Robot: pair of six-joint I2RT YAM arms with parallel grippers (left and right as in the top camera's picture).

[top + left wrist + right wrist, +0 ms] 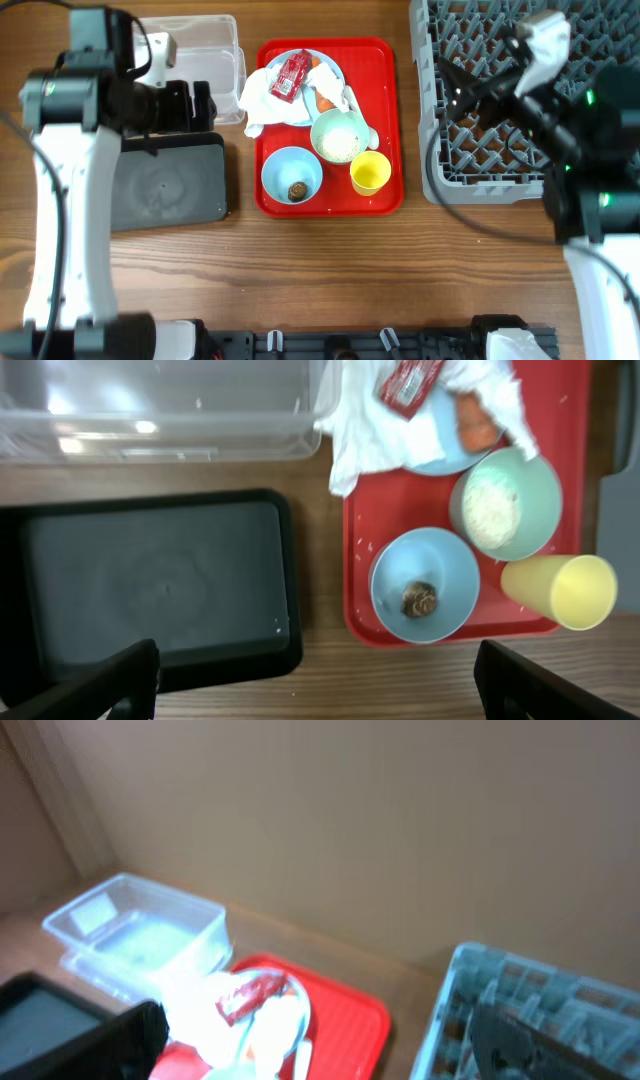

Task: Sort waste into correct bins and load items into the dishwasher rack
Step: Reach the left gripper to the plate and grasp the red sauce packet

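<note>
A red serving tray holds the dishes. On it a light blue plate carries crumpled white napkins, a red wrapper and a carrot piece. A pale green bowl holds rice. A light blue bowl holds a brown lump. A yellow cup lies beside them. I cannot pick out the white spoon. My left gripper is open and empty over the black tray's edge. My right gripper is open and empty above the grey rack, as the overhead view shows.
The clear tub stands at the back left, and the black tray lies in front of it. Both show in the left wrist view, the tub above the tray. A few rice grains lie on the red tray.
</note>
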